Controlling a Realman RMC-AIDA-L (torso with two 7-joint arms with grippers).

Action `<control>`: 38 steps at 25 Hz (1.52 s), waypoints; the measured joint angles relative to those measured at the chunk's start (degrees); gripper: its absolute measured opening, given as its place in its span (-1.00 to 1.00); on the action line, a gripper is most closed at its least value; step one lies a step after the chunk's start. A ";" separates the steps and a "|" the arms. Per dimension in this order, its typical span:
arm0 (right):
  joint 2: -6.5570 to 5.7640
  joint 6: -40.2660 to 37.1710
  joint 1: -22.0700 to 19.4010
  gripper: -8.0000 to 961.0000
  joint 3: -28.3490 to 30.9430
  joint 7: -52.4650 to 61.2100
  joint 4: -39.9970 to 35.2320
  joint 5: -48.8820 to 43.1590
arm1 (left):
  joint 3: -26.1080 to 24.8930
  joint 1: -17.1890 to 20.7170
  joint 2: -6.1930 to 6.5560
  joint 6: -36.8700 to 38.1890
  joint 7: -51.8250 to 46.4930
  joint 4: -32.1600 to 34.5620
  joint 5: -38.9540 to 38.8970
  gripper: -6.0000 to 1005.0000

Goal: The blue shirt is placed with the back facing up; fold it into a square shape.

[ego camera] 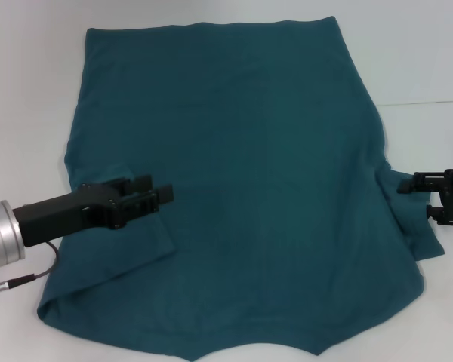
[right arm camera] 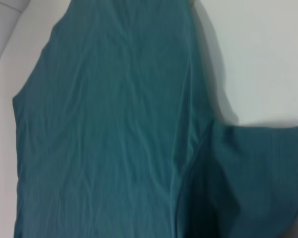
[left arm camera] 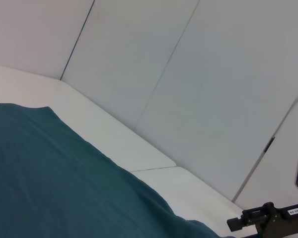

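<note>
The blue shirt (ego camera: 249,188) lies spread on the white table (ego camera: 30,90), plain side up, with its hem toward the far side. Its left sleeve (ego camera: 128,241) is folded inward onto the body. My left gripper (ego camera: 161,188) hovers over that folded sleeve, open and holding nothing. At the table's right side my right gripper (ego camera: 421,197) stands open beside the tip of the right sleeve (ego camera: 408,226). The right wrist view shows the blue shirt (right arm camera: 114,124) and right sleeve (right arm camera: 253,173). The left wrist view shows the blue shirt (left arm camera: 49,178) and, farther off, the right gripper (left arm camera: 265,223).
Bare white table (ego camera: 423,60) surrounds the shirt on the left, far and right sides. A seam in the table surface (ego camera: 430,102) runs off to the right. The shirt's neckline sits at the near table edge (ego camera: 249,351). Pale wall panels (left arm camera: 188,74) stand behind the table.
</note>
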 joint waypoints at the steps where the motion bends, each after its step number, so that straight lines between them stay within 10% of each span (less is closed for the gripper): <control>1: -0.05 -0.04 -0.04 0.68 -0.02 0.02 0.00 0.06 | 0.01 -0.01 -0.02 0.01 0.00 0.00 -0.01 0.17; 22: -0.06 -0.40 -0.03 -0.91 -2.10 -0.05 -0.13 -0.26 | -0.08 0.10 -0.06 0.66 0.00 0.00 -0.04 0.17; 38: -3.26 -2.24 -0.68 -0.96 -3.62 0.67 -0.61 -1.18 | -0.24 0.12 -0.12 0.76 -0.53 0.00 -0.04 0.17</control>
